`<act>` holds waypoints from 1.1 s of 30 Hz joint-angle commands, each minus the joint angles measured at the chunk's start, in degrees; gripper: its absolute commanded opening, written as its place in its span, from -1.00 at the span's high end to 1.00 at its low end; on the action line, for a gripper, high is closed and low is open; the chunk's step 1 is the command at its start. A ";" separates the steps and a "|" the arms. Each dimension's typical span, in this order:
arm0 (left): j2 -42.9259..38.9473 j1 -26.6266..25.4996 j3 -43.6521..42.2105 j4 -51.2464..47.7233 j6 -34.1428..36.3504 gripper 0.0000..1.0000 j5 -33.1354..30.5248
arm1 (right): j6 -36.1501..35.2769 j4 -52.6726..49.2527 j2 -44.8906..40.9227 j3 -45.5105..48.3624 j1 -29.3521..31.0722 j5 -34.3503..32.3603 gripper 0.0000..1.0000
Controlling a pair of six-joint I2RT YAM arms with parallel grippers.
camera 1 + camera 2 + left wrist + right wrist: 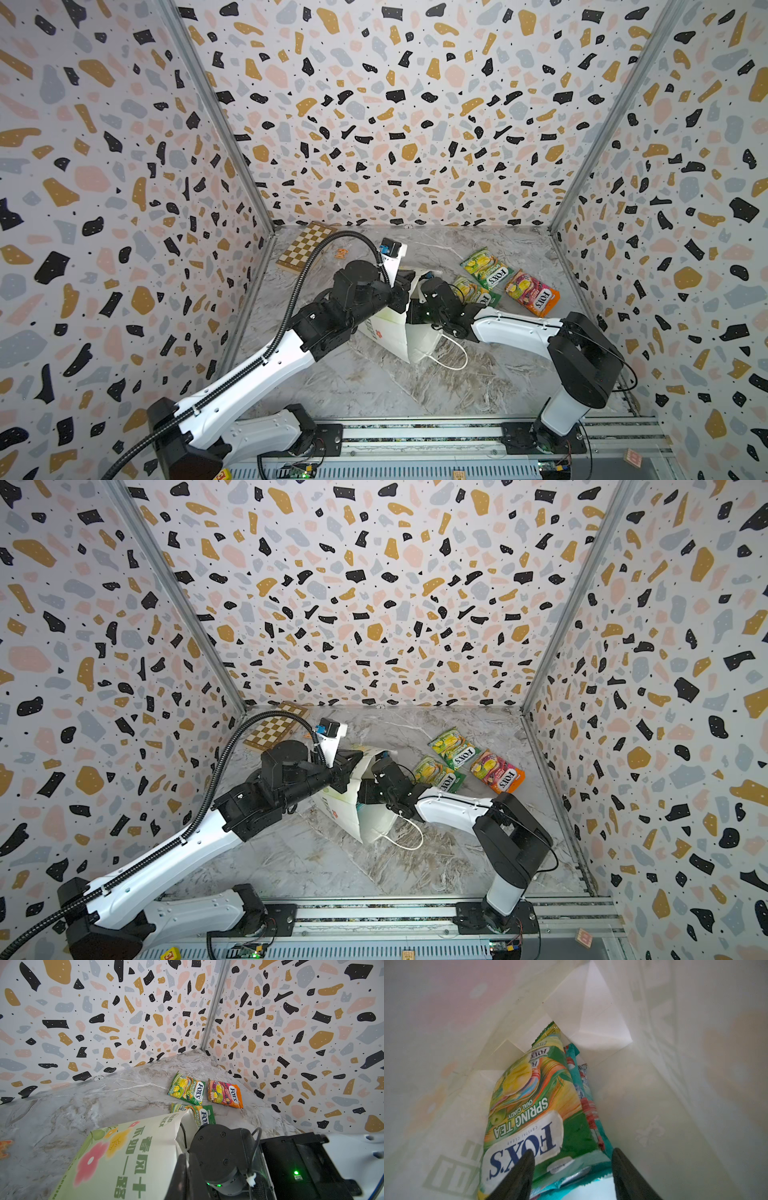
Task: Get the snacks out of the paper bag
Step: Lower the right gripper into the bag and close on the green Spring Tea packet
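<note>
The paper bag (388,334) is seen near the middle of the surface, tipped over with its mouth turned toward the right edge. One white cord handle (453,359) is trailed on the marble toward the front edge. The bag's rim is pinched by the left pincer (402,290), whose jaws are closed on the paper. The right pincer (573,1152) is set inside the bag's mouth with its fingers (519,1174) held apart. One is laid over a Spring Tea packet (529,1101), the other beside the teal-red packets (584,1095) stacked against it, and nothing is clamped. Outside the bag, toward the far right corner, three more are laid flat. A green-yellow packet (484,268) is farthest back. A second green-yellow packet (473,291) is partly hidden behind the right arm (515,328). A pink-orange packet (532,294) is nearest the right edge. A wooden chessboard (305,250) is laid in the far left corner, with small orange scraps (340,252) beside it.
</note>
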State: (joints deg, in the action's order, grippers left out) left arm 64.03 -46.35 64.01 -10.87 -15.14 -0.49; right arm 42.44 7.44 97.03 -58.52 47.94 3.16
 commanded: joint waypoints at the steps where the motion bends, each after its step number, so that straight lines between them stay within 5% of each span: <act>1: -0.26 -0.15 0.42 2.27 1.15 1.00 0.93 | -0.21 1.14 0.70 -2.69 -0.13 -0.75 -0.22; 23: -0.40 -0.16 0.45 1.65 1.42 1.00 0.84 | -8.83 -0.51 -1.04 -4.90 2.04 -3.85 0.25; 33: -0.23 -0.15 0.42 1.75 1.39 1.00 0.84 | -10.79 -1.71 -1.67 -5.69 2.15 -3.88 0.88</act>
State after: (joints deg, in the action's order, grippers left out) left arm 64.07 -46.35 64.01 -10.96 -14.35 -0.30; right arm 33.15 6.61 98.39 -62.08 49.74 -0.43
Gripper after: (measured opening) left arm 0.047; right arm 0.073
